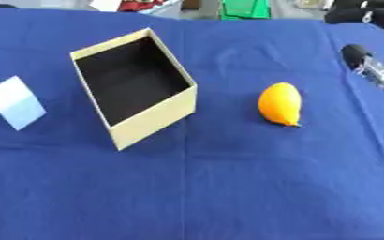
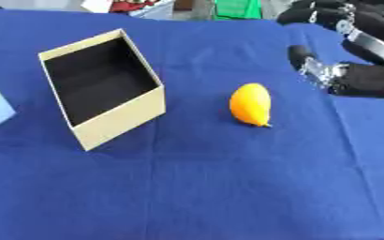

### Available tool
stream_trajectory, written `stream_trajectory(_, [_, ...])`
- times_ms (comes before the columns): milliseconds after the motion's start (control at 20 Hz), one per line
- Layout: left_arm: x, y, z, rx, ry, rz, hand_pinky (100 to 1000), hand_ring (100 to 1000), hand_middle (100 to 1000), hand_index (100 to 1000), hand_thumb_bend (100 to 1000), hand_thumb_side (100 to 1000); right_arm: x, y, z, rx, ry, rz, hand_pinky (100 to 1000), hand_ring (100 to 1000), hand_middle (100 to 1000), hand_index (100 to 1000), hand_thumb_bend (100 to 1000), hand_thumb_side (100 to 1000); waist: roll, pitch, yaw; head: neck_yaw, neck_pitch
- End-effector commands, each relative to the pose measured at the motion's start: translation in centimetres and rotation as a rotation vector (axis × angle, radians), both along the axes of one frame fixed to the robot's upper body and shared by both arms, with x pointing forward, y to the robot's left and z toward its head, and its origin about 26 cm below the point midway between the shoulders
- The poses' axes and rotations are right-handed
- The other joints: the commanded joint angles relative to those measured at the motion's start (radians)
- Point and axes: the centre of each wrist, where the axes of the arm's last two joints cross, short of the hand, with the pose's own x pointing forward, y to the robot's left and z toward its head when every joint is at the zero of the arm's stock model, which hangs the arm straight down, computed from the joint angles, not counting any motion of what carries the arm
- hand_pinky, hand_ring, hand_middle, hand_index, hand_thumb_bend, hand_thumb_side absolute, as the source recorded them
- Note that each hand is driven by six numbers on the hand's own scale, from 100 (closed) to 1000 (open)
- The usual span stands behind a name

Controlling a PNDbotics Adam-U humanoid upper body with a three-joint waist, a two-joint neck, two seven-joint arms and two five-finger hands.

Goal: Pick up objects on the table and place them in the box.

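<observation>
An open tan box [image 1: 150, 119] with a black inside stands on the blue cloth, left of centre, and nothing shows inside it. An orange, lemon-shaped fruit [image 1: 280, 103] lies on the cloth to the right of the box. A pale blue block [image 1: 15, 102] sits at the far left, apart from the box. My right hand [image 2: 365, 78] hangs at the upper right, above and to the right of the fruit. It is open and holds nothing. My left hand does not show in either view.
The blue cloth [image 1: 228, 187] covers the whole table. At the far edge lie a green thing [image 1: 244, 8] and some red and white clutter [image 1: 138, 5].
</observation>
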Motion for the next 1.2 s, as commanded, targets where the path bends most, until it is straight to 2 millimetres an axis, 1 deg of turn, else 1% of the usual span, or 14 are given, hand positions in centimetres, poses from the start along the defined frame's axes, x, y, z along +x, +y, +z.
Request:
stream_trajectory(50, [-0.3, 0.1, 0.8, 0.029, -0.027, -0.003, 477, 690, 651, 726, 169, 1000, -0.4, 0.1, 1.5, -0.065, -0.013, 0.008, 928, 1000, 881, 923, 255, 738, 0.001, -0.018, 0.002, -0.004, 0.004])
stream_trajectory(100, [-0.3, 0.1, 0.8, 0.028, -0.027, -0.004, 477, 690, 651, 725, 167, 1000, -0.4, 0.2, 1.6, -0.077, -0.010, 0.008, 928, 1000, 879, 922, 300, 710, 0.001, -0.017, 0.002, -0.004, 0.004])
stream_trajectory(200, [-0.3, 0.1, 0.8, 0.029, -0.027, -0.004, 477, 690, 651, 725, 166, 1000, -0.4, 0.2, 1.8, -0.098, -0.008, 0.001, 930, 1000, 873, 915, 361, 687, 0.001, -0.017, 0.003, -0.005, 0.004])
stream_trajectory(400, [-0.3, 0.1, 0.8, 0.029, -0.027, -0.006, 477, 690, 651, 725, 163, 1000, -0.3, 0.4, 1.9, -0.123, -0.003, -0.020, 949, 1000, 873, 916, 434, 643, 0.000, -0.017, 0.005, -0.007, 0.003])
stream_trajectory(550, [-0.3, 0.0, 0.8, 0.029, -0.027, -0.008, 477, 690, 651, 725, 161, 1000, -0.3, 0.7, 2.0, -0.149, 0.020, -0.032, 954, 1000, 871, 919, 442, 639, -0.001, -0.016, 0.007, -0.008, 0.003])
stream_trajectory(700, [-0.3, 0.0, 0.8, 0.029, -0.027, -0.009, 477, 690, 652, 725, 157, 1000, -0.2, 0.9, 1.9, -0.180, 0.053, -0.046, 957, 1000, 874, 941, 418, 640, -0.002, -0.016, 0.008, -0.010, 0.003])
stream_trajectory(950, [-0.3, 0.0, 0.9, 0.030, -0.027, -0.012, 477, 690, 651, 724, 151, 1000, -0.1, 1.3, 1.6, -0.220, 0.119, -0.080, 979, 1000, 885, 956, 427, 644, -0.003, -0.014, 0.011, -0.013, 0.002])
stream_trajectory(1200, [-0.2, -0.1, 0.9, 0.031, -0.027, -0.014, 476, 690, 651, 724, 147, 1000, 0.1, 1.8, 1.4, -0.244, 0.162, -0.106, 993, 1000, 885, 963, 443, 626, -0.003, -0.012, 0.013, -0.015, 0.001])
